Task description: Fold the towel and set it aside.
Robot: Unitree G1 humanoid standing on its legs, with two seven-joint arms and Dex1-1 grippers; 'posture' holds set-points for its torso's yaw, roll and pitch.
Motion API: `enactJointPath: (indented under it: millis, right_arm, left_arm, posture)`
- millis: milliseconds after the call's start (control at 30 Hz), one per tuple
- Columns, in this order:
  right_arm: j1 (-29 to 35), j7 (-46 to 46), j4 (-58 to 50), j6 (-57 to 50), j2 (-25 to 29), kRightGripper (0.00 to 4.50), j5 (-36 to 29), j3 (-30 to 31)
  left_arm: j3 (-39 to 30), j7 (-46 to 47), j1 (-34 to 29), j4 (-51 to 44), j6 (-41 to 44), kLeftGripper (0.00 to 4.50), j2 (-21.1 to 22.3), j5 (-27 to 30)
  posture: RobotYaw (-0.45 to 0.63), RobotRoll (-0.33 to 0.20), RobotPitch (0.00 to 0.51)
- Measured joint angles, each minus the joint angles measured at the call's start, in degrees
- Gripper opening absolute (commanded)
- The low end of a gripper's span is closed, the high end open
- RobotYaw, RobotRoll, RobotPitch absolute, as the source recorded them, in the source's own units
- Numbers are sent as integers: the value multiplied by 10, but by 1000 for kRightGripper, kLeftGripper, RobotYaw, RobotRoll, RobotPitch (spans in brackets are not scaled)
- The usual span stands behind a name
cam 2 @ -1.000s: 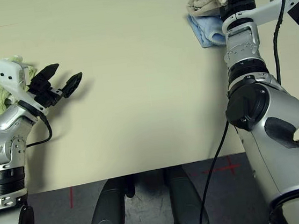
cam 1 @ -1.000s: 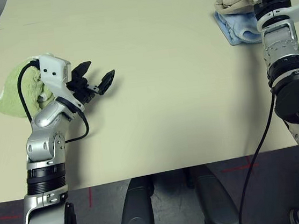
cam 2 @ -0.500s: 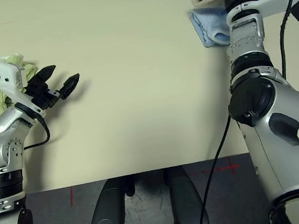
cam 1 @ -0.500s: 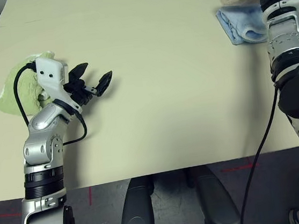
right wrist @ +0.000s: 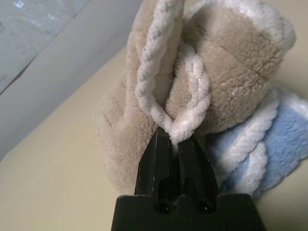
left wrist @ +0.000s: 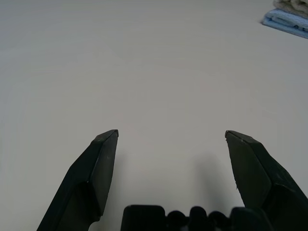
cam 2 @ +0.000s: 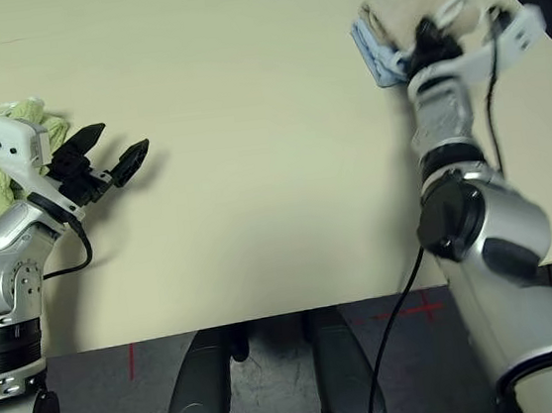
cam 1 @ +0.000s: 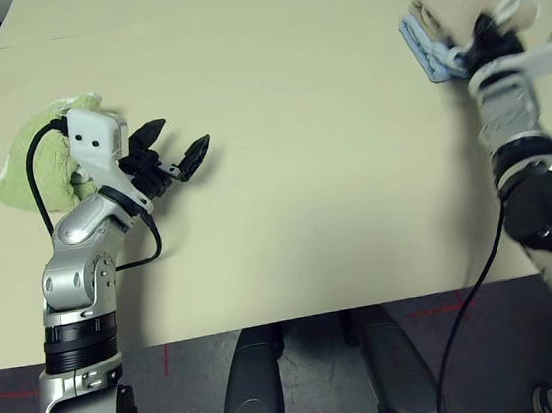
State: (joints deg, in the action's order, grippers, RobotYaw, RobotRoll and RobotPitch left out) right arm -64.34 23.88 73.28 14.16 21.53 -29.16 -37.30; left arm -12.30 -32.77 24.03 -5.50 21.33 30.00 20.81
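Right pincer (right wrist: 174,139) pinching shut on the towel (right wrist: 226,72), fingers (right wrist: 153,159) pressed together over a white stitched edge at their tips. Beige terry bunching up just past the tips, folded over on itself, white edging looping above the grip. Lying directly beyond and beside that pincer, resting partly on the light blue cloth (right wrist: 284,144), which is peeking out from under the towel to one side of the fingers. Sitting, in the head views, at the far right corner of the tabletop (cam 1: 311,163), towel (cam 1: 463,8) piled on top of the blue cloth (cam 1: 424,42), right pincer (cam 1: 483,31) reaching in from the near side with a white loop trailing above it.

Left pincer (cam 1: 177,146) hanging well apart from all of that, on the opposite side of the tabletop, black fingers (left wrist: 98,163) spread wide with nothing between them. Hovering over bare tabletop, tips pointing toward the middle of the surface. Pale green cloth (cam 1: 37,169) lying crumpled right behind this pincer, beside its wrist housing, with a black cable curving across it. Towel and blue cloth showing far ahead of the open fingers, off toward the corner.
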Motion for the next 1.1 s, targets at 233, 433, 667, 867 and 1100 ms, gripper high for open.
enactJointPath:
  millis: [233,433,667,867,1100]
  right_arm:
    - [9,6,-17,-10,2,28,-10,1]
    - [9,8,-38,-21,4,28,-28,-6]
    - [12,0,-77,-55,6,28,-43,-12]
    - [39,-15,-124,-93,-3,28,-52,-9]
    - [60,-39,-206,-149,-33,28,-70,-4]
  left_arm:
    - [1,0,0,-3,0,4500,-4,2]
    - [10,2,5,-1,-2,4500,-15,2]
    - [11,1,22,19,-11,4500,-17,0]
    - [12,-5,39,43,-21,4500,-17,-3]
    - [22,-12,57,69,-36,4500,-21,-6]
  posture:
    - [9,0,335]
    - [4,0,321]
    - [-12,0,308]
    - [-27,0,294]
    - [-45,0,277]
